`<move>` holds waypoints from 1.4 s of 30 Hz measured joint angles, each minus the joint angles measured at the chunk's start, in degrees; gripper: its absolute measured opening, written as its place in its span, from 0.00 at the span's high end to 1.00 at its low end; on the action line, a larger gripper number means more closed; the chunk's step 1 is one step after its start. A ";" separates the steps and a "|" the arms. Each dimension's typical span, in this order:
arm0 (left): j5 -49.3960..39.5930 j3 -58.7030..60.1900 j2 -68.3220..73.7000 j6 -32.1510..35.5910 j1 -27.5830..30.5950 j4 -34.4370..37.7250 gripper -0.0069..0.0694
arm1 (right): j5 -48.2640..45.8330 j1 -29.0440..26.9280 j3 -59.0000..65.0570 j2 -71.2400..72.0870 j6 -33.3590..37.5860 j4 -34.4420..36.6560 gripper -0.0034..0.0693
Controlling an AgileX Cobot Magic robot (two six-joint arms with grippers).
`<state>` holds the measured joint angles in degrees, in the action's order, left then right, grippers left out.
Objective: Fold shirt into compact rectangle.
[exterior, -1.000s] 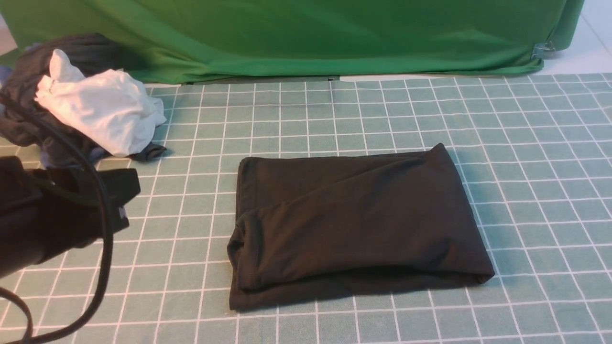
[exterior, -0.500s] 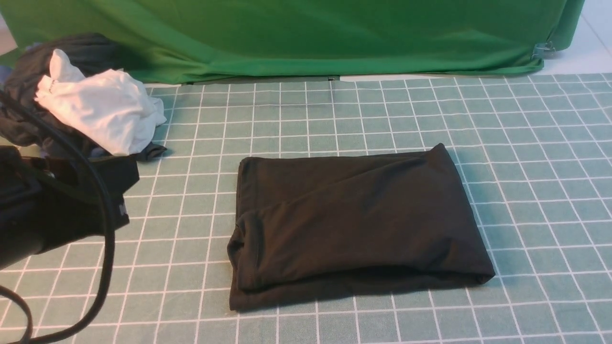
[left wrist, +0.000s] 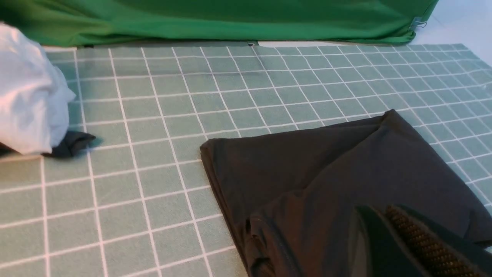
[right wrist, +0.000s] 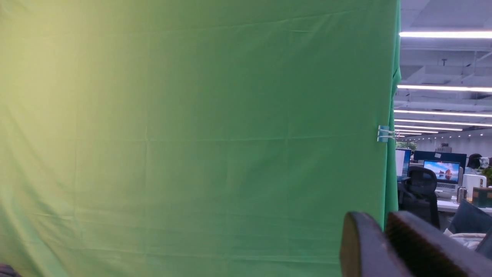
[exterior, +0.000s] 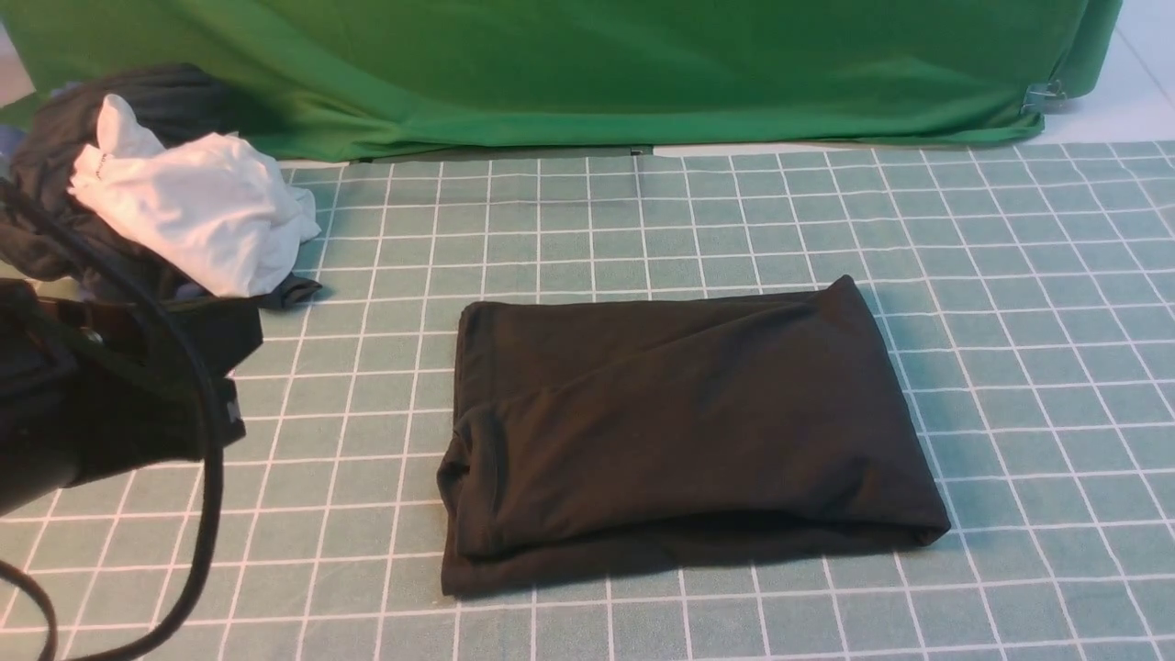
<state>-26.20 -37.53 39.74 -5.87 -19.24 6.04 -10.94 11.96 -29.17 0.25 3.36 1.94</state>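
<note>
- So the shirt is lying flat in the middle of the checked mat, already folded down to a chunky dark rectangle, print hidden inside.
- It's not super tidy though: the left end bulges where layers stick out, and the bottom layer pokes out along the near edge. The far right corner sits up in a little peak.
- Left gripper hangs high above the table, left of the shirt, jaws pressed together, holding nothing. In the front view the arm is off at the left edge, apart from the fabric.
- Right gripper is up in the air facing the green backdrop, nothing in it. Only a sliver of gap shows between its jaws, so I can't tell if it counts as open.
- Pile of other clothes with a white garment sits far left, well apart.
- Risk-wise: the task looks basically finished, so the main danger is the left arm or its dangling cable snagging that loose left edge and dragging the fold open.
</note>
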 joint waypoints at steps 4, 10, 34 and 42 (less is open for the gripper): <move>6.86 6.61 -7.75 3.63 3.63 0.39 0.89 | 0.00 0.00 0.05 0.00 0.00 0.00 0.82; 19.25 22.75 -24.07 4.49 14.20 0.63 0.89 | 0.00 0.00 0.05 0.00 0.00 0.00 0.80; 13.29 37.76 -39.74 5.87 18.79 -1.52 0.89 | -0.02 0.00 0.05 0.00 -0.09 0.00 0.73; 13.27 37.76 -39.74 5.87 18.79 -1.66 0.89 | 0.03 0.00 0.05 0.00 -0.09 -0.02 0.70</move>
<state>-12.93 0.23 0.00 0.00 -0.45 4.37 -10.91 11.96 -29.12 0.25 3.27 1.92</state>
